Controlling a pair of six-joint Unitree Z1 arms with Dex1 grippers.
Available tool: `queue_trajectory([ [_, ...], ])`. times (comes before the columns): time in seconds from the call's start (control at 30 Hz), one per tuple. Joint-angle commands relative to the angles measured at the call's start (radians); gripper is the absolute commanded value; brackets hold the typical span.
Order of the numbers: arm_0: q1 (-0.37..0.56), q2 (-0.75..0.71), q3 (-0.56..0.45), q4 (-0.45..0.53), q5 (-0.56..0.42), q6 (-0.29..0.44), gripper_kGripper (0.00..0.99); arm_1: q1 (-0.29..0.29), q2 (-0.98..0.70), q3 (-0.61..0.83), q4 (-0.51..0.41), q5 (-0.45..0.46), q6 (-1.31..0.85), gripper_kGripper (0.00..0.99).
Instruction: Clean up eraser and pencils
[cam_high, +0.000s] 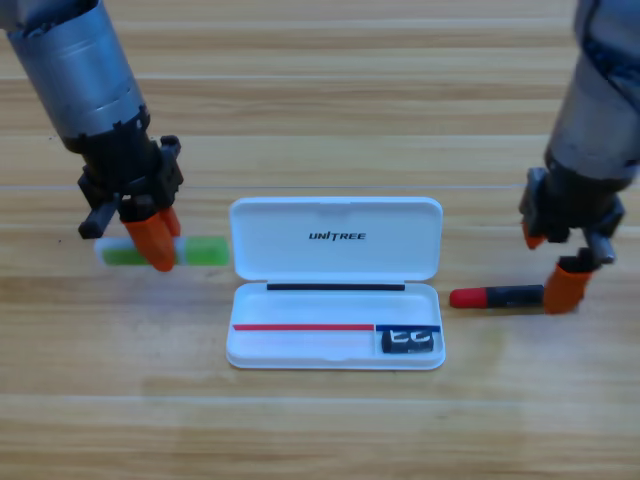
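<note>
My left gripper (155, 245) is shut on the translucent green pencil (205, 250), which lies level just left of the white case's lid (335, 262). The black eraser (408, 340) lies in the right end of the case's tray (300, 345), with no gripper on it. The red-and-black pencil (495, 297) lies on the table right of the tray. My right gripper (550, 265) is open over the pencil's right end; one orange jaw covers that end and the other is raised above it.
The open case sits at the table's middle with its lid folded back. Wooden table surface (320, 430) stretches along the front. Both grey arms come down from the top corners.
</note>
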Motion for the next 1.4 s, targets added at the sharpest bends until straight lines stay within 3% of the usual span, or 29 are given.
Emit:
queue_trajectory([
  [0.03,-0.034,0.090,-0.046,0.033,-0.055,-0.037,0.000,-0.060,0.148,-0.046,-0.040,-0.014,-0.030,0.819],
  [0.37,-0.106,0.178,-0.124,0.051,-0.123,-0.092,0.000,-0.060,0.241,-0.113,-0.040,-0.014,-0.044,0.808],
  [0.43,-0.118,0.193,-0.137,0.051,-0.127,-0.099,0.000,-0.060,0.253,-0.115,-0.040,-0.015,-0.044,0.738],
  [0.6,-0.149,0.224,-0.171,0.051,-0.136,-0.119,0.000,-0.066,0.267,-0.104,-0.040,-0.034,-0.044,0.727],
  [0.63,-0.155,0.230,-0.177,0.051,-0.136,-0.122,0.000,-0.066,0.267,-0.099,-0.040,-0.037,-0.046,0.678],
  [0.73,-0.170,0.245,-0.195,0.051,-0.139,-0.133,0.000,-0.068,0.264,-0.089,-0.038,-0.032,-0.053,0.368],
  [0.93,-0.193,0.270,-0.223,0.053,-0.144,-0.149,0.000,-0.068,0.264,-0.075,-0.040,-0.021,-0.066,0.006],
  [1.4,-0.216,0.299,-0.238,0.051,-0.141,-0.165,0.000,-0.068,0.220,-0.058,-0.038,-0.008,-0.064,0.000],
])
